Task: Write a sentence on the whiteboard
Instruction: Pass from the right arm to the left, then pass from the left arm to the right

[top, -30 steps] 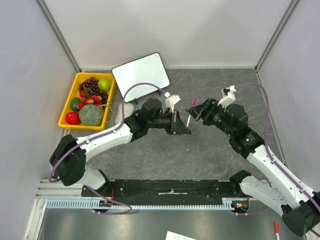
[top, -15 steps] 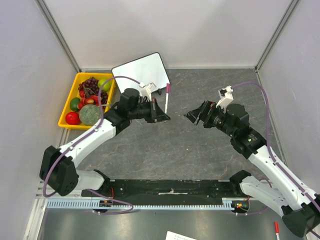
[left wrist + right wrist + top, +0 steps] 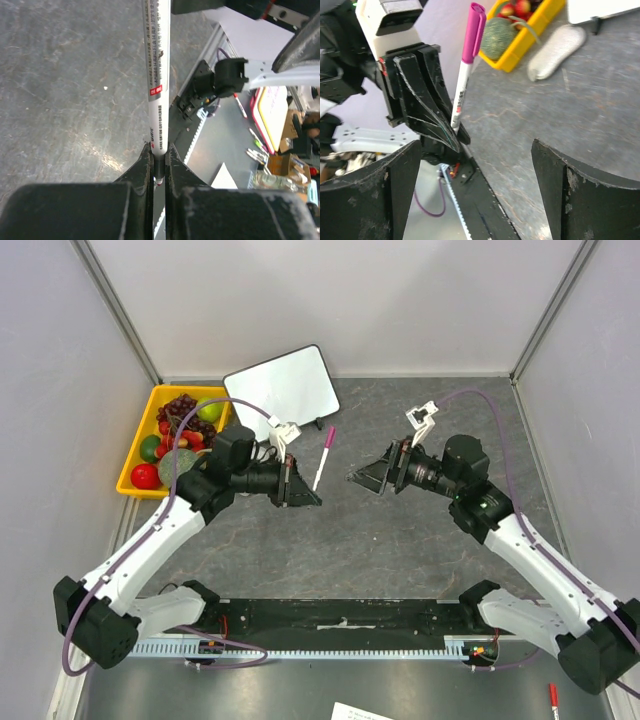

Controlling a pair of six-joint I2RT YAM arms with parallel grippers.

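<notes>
My left gripper (image 3: pixel 301 496) is shut on the lower end of a white marker (image 3: pixel 322 457). The marker stands tilted above the table with its magenta cap (image 3: pixel 330 431) on top. The left wrist view shows the marker barrel (image 3: pixel 156 75) pinched between the closed fingers (image 3: pixel 145 165). My right gripper (image 3: pixel 364 478) is open a short way to the marker's right, facing it with nothing between its fingers. From the right wrist, the marker (image 3: pixel 465 80) stands ahead of the wide jaws. The whiteboard (image 3: pixel 283 388) leans at the back left, and no sentence shows on it.
A yellow tray (image 3: pixel 133 462) of toy fruit sits at the left, behind my left arm. In the right wrist view a grey oval eraser pad (image 3: pixel 556 51) lies next to the tray (image 3: pixel 520 47), in front of the whiteboard's corner (image 3: pixel 605 10). Grey walls enclose the table.
The right gripper has opened wider. The left arm has carried the marker off to the left, and the right gripper has followed leftward toward it.
</notes>
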